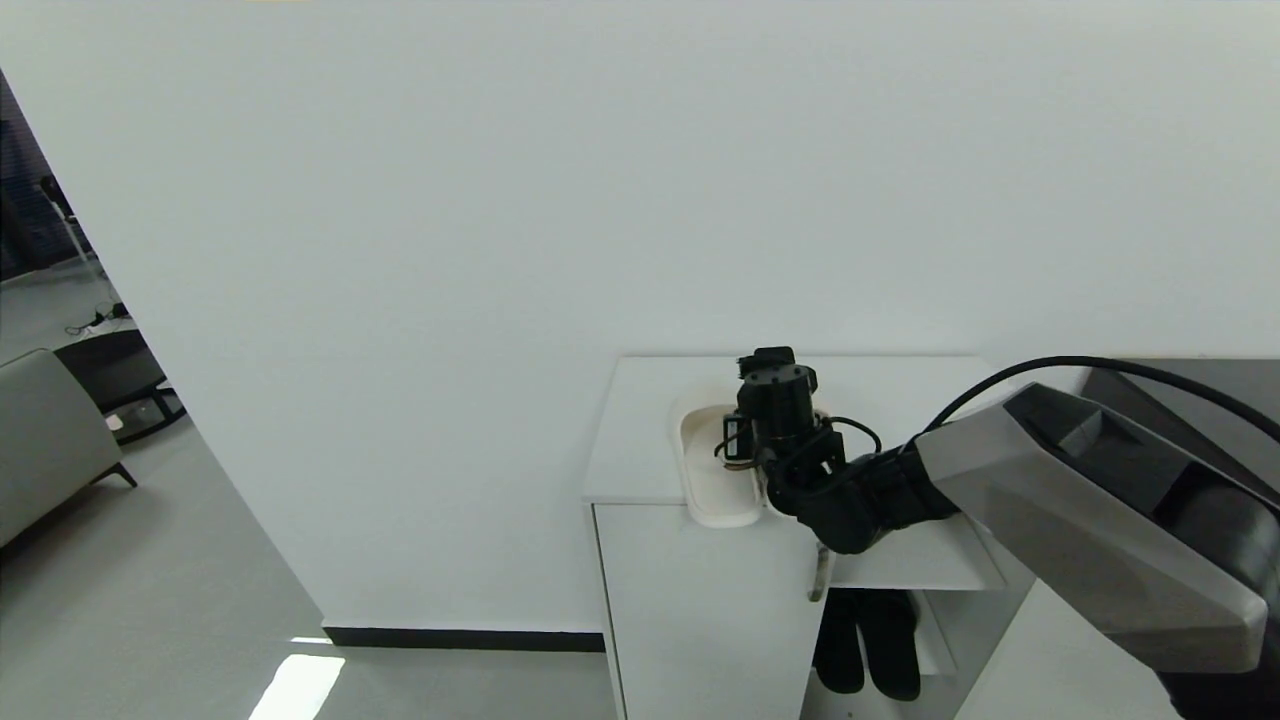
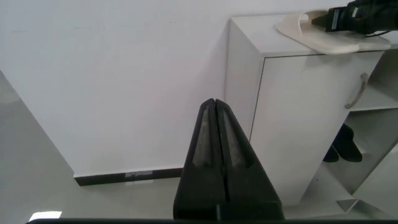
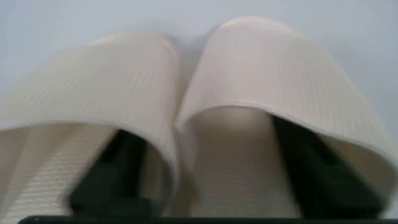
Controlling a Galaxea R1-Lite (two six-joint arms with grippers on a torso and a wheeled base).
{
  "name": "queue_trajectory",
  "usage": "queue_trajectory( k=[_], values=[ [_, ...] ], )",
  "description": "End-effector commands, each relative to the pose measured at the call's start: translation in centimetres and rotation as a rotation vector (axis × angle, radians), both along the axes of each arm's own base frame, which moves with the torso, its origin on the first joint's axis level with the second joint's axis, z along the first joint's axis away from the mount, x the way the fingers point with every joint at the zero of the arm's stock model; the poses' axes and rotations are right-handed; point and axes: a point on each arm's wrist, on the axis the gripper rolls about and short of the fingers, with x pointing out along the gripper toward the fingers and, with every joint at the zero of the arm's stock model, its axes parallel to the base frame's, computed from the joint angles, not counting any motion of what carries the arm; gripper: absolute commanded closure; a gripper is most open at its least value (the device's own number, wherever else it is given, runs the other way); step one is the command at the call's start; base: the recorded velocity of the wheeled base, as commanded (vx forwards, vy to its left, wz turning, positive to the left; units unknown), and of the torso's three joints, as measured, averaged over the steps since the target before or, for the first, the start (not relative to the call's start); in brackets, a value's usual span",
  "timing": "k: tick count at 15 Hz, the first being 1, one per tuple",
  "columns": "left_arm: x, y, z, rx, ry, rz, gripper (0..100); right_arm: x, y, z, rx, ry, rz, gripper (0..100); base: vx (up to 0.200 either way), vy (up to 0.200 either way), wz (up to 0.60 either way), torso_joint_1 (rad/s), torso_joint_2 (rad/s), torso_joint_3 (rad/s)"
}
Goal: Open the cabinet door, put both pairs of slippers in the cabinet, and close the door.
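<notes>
A pair of cream slippers (image 1: 712, 487) (image 3: 249, 68) lies side by side on top of the white cabinet (image 1: 640, 430), overhanging its front edge. My right gripper (image 1: 742, 443) (image 3: 205, 134) is down on them, open, with one black finger (image 3: 109, 177) inside each slipper and their adjoining sides between the fingers. A pair of black slippers (image 1: 868, 650) (image 2: 346, 146) stands inside the cabinet's open right half, on a low shelf. My left gripper (image 2: 214, 146) is shut on nothing, held up in front of the cabinet, slightly to the left.
The cabinet's left door (image 1: 700, 610) is closed, with its metal handle (image 1: 820, 575) at its right edge. A white wall runs behind the cabinet. Open grey floor (image 1: 150, 600) lies to the left, with a chair (image 1: 40, 440) at the far left.
</notes>
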Motion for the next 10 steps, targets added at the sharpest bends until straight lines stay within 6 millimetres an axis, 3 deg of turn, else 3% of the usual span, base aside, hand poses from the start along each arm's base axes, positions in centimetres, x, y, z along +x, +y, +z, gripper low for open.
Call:
queue_trajectory(
  k=[1,5,10],
  values=[
    [0.0,0.0,0.0,-0.001,0.001,0.0,100,0.4,0.4,0.3,0.007,-0.01,0.001,100,0.0,0.0,0.0,0.0,0.0,0.0],
    [0.0,0.0,0.0,0.001,0.001,-0.001,100,-1.1,0.8,2.9,0.063,-0.033,0.05,100,0.0,0.0,0.0,0.0,0.0,0.0],
    [0.0,0.0,0.0,0.001,0.001,-0.001,100,-9.8,-0.4,7.0,0.131,0.046,0.28,100,0.0,0.0,0.0,0.0,0.0,0.0]
  ],
)
